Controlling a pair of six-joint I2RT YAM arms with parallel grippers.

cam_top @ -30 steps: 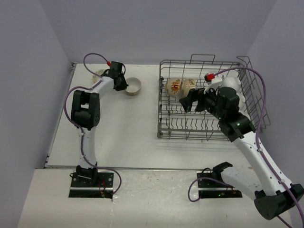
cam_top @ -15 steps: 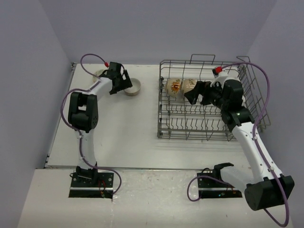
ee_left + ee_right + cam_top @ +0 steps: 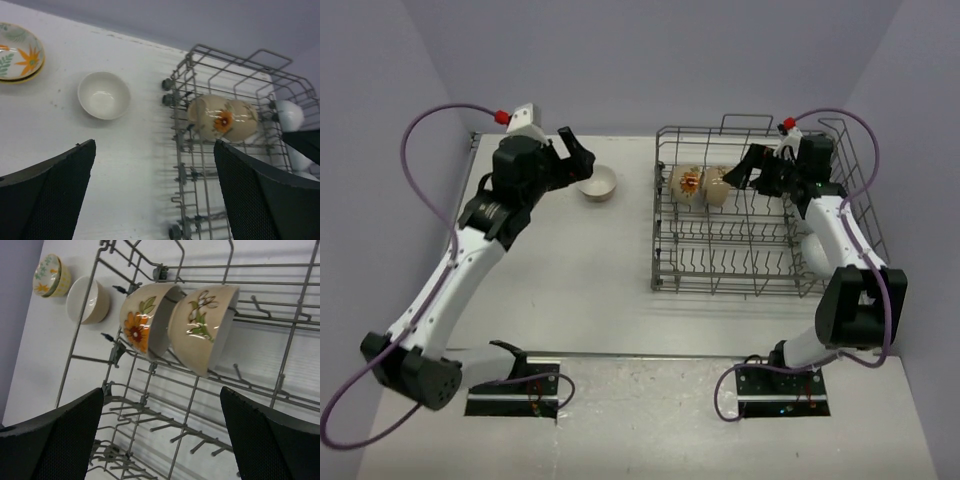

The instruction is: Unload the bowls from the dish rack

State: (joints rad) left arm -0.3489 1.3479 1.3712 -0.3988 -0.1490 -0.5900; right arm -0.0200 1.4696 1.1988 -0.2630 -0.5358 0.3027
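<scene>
The grey wire dish rack [image 3: 665, 282] stands at the right of the table. Two cream bowls lean on their sides in its far row: one with an orange flower [image 3: 145, 320] and one with a white flower [image 3: 202, 327]. White bowls [image 3: 289, 115] sit at the rack's right end. A plain white bowl [image 3: 597, 183] stands upright on the table left of the rack, and a floral bowl stack [image 3: 17, 50] lies further left. My left gripper [image 3: 574, 154] hovers open and empty above the white bowl. My right gripper [image 3: 746, 169] is open above the rack, just right of the cream bowls.
The rack [image 3: 195, 390] has rows of upright tines and raised handles [image 3: 745, 122] along its far and right sides. Purple walls close in the table at the back and sides. Bare tabletop [image 3: 570, 270] stretches between the left arm and the rack.
My left gripper opened, let go of the white bowl on the table and rose up and back. My right arm swung to the rack's far row, towards the cream bowls.
</scene>
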